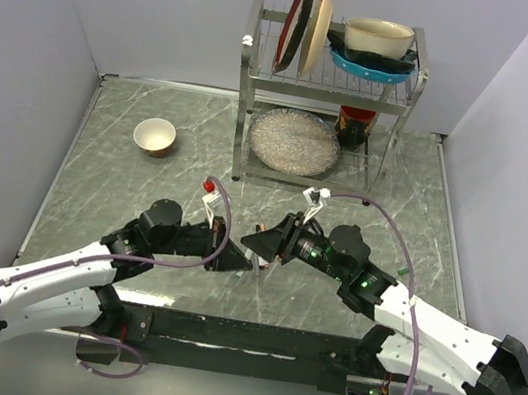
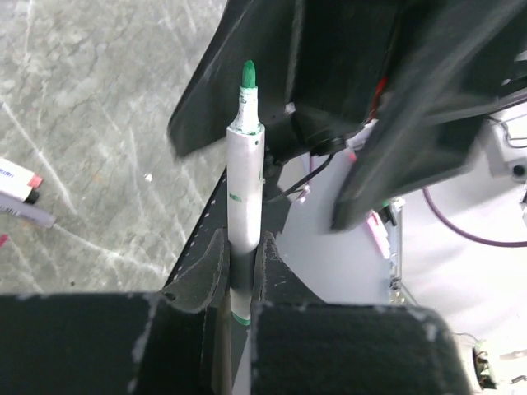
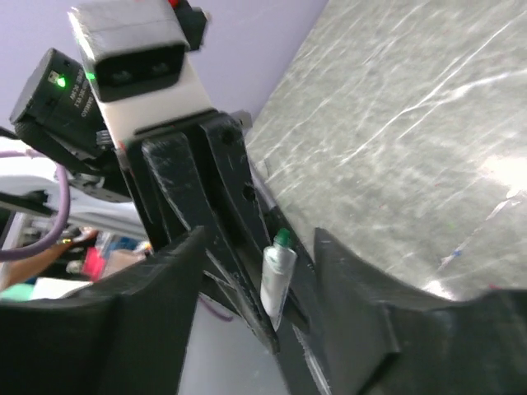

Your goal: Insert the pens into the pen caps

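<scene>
Grippers meet mid-frame from above: my left gripper (image 1: 238, 260) and right gripper (image 1: 258, 242) sit nose to nose over the grey marble-patterned table (image 1: 121, 204). Left wrist view: my left fingers are clamped on the slim white plastic pen (image 2: 244, 181), centre frame, green tip up. Right wrist view: my right fingers stand apart and empty, and no pen cap shows. I judge the pen should be kept upright and still, and any approach made along its axis.

marble tbl (image 1: 102, 193), sm bowl (image 1: 154, 136), dish rack (image 1: 322, 91), pen (image 2: 15, 176)
</scene>
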Motion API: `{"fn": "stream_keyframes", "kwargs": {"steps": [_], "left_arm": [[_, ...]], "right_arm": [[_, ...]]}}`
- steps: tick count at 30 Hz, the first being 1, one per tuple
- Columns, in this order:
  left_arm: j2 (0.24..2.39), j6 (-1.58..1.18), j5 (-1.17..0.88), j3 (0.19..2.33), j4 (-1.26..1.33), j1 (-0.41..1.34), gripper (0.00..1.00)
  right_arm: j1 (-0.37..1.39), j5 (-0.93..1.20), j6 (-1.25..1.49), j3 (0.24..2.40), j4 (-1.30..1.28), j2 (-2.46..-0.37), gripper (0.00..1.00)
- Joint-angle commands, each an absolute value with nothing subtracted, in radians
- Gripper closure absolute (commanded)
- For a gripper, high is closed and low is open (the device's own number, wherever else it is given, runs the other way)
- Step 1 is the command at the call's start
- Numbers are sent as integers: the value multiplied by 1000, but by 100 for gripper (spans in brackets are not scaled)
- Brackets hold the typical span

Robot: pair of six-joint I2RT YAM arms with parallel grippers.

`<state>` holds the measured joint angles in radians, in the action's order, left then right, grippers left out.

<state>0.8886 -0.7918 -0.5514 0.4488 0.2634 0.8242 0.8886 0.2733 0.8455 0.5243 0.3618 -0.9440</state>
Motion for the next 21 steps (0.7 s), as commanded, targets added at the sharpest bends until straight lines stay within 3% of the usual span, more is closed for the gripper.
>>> {"fn": "stream_keyframes", "kwargs": {"steps": [1,8,15,18,21], "left_arm": [[884,-715,-504,517,220,822,99],[831,-654,-335,606,88,819,99],[859,-715,-354,640,19,808,99],[833,-715,-338,644,-34,799,99],[793,-729,-299,623,-38,799,99]], "right_arm": [[896,131,804,607,232,-861,31],[855,-306,736,742,-237,-755,30],[577,-544,810,701,-515,-700,25],[467,-575,837,677,-545,-730,20],[312,-439,827,638,-500,-779,21]]}}
